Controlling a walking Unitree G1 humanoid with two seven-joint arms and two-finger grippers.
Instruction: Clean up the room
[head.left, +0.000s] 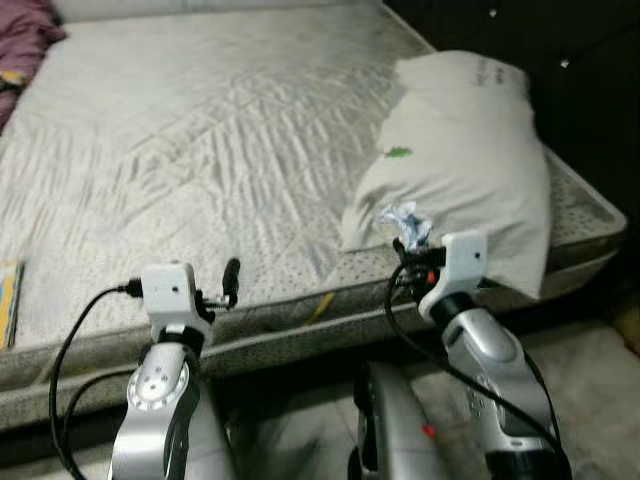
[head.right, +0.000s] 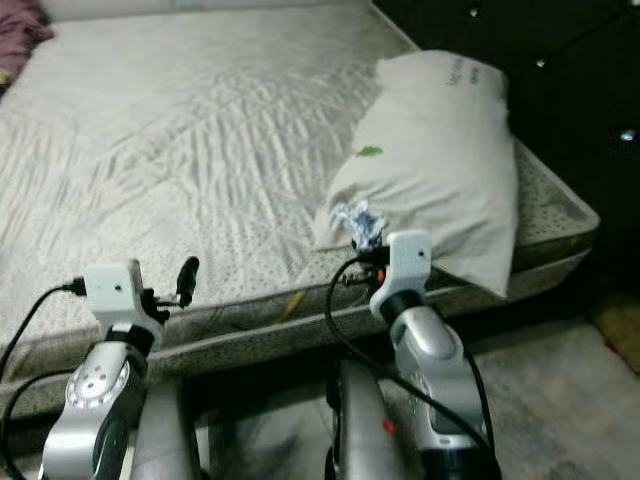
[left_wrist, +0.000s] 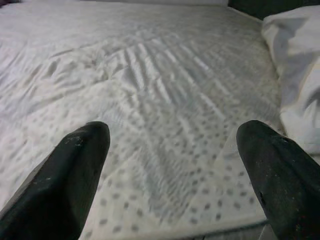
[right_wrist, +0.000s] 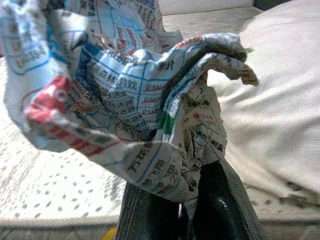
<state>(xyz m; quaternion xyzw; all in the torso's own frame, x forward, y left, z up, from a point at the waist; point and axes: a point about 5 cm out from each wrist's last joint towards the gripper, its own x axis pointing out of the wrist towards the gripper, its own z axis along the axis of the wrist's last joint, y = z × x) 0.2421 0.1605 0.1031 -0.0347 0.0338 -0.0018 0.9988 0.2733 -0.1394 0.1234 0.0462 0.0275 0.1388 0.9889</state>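
A crumpled sheet of printed paper (right_wrist: 125, 95), covered in blue, red and green lettering, sits pinched in my right tool (head.left: 408, 247), whose two black fingers (right_wrist: 150, 210) are closed tight on its lower folds. From the head camera the wad (head.left: 405, 224) hangs at the near edge of the bed (head.left: 200, 150), right in front of the lower corner of the white pillow (head.left: 460, 160) that lies along the bed's right side. I cannot tell whether the paper brushes the pillow or only overlaps it in the view.

My left tool (head.left: 228, 284) hovers over the bed's front edge, well left of the pillow, its fingers (left_wrist: 75, 165) spread wide with nothing between them and only the quilted, dotted mattress beyond. A bundle of purple cloth (head.left: 25, 40) lies at the far left corner of the bed, well apart from the pillow, and a yellow-edged flat thing (head.left: 8, 300) rests at the near left edge.

To my eye the paper is secured and the job now is carrying it off to a bin. Doing that well means keeping the grip firm, since the hold is on a loose fold that could tear or slip, drawing the arm back clear of the pillow so nothing is dragged off the bed, and turning slowly so the wad does not swing.
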